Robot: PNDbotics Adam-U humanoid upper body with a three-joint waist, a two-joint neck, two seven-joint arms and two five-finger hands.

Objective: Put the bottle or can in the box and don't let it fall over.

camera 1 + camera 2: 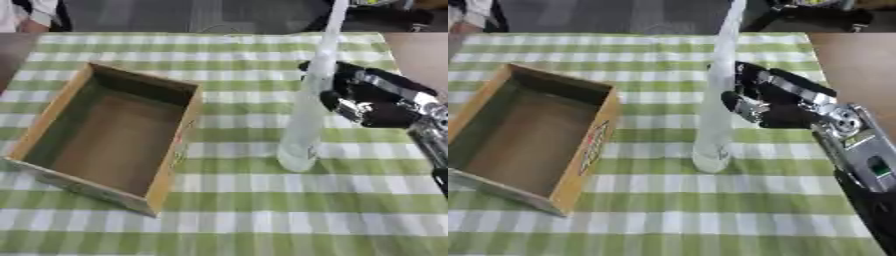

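Desk [411, 55] surface: brown wood, mostly covered by a green-and-white checked cloth [262, 210] that lies flat across the work area. Bare wood shows at the far right and far left corners. Beyond the far edge, a dark floor and dark objects too indistinct to make out.

Box [179, 142]: open-topped cardboard, tan walls, brown inside, sitting askew on the cloth at the robot's left. Red marking on its outer right wall, unreadable. Nothing visible inside.

Bottle [713, 125]: tall, clear, slender, narrowing to a long neck that runs up past the top edge of the view. Stands upright with its base on the cloth, right of the box and apart from it, not inside.

Right hand [750, 100]: black with silver joints, arm entering from the lower right. Fingers open at the bottle's mid-section from the right side; dark fingertips show against the glass at two heights. Grasp not closed on the bottle.

Left hand: does not show in either view.
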